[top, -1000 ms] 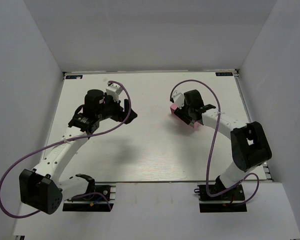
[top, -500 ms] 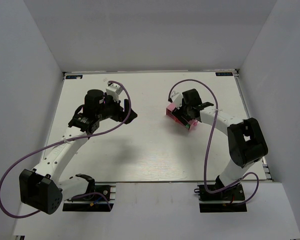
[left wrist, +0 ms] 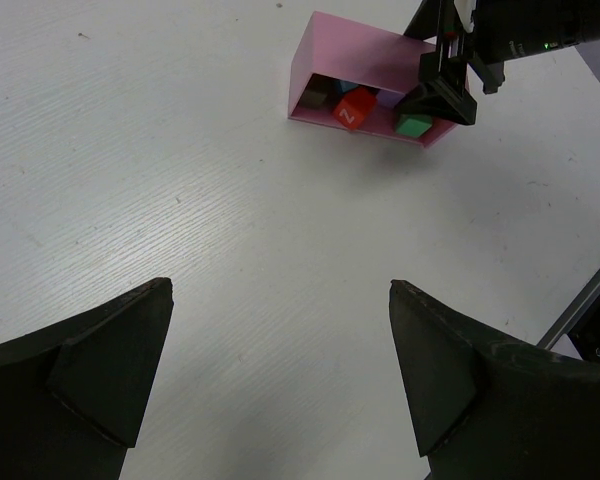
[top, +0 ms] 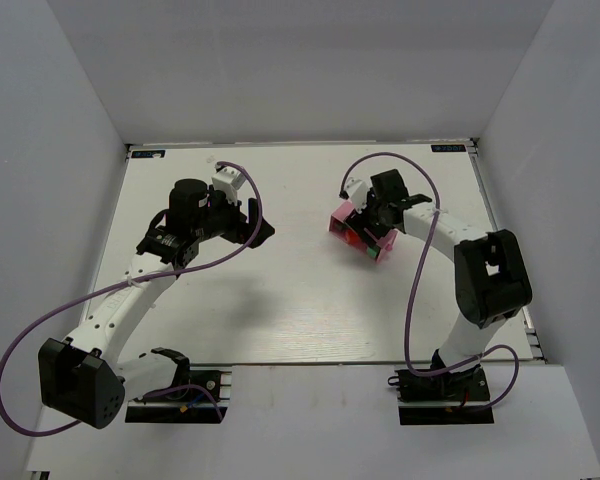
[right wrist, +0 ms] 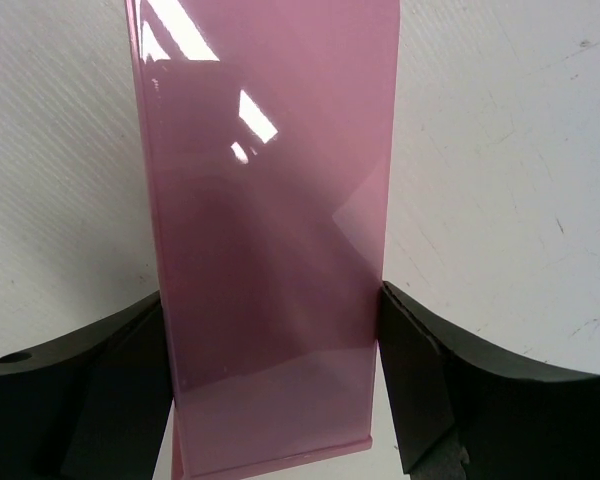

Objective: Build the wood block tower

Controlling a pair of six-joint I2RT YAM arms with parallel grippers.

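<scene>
The pink tray (top: pixel 350 231) lies tipped on its side right of the table's centre. In the left wrist view its open side (left wrist: pixel 365 50) shows the wood blocks inside: a red one (left wrist: pixel 352 108), a green one (left wrist: pixel 412 124), a dark grey one (left wrist: pixel 313 97), and blue and purple ones behind. My right gripper (top: pixel 375 222) is shut across one of the tray's long walls; the right wrist view shows only the tray's glossy pink face (right wrist: pixel 270 200) between the jaws (right wrist: pixel 272 330). My left gripper (top: pixel 260 232) hangs open and empty above bare table (left wrist: pixel 280 285), left of the tray.
White walls enclose the table on three sides. The right arm's purple cable (top: pixel 420 260) loops over the table near the tray. The table's right edge (left wrist: pixel 580 300) shows in the left wrist view.
My right gripper has swung a little left and towards the back with the pink tray, turning it. My left arm has not moved.
</scene>
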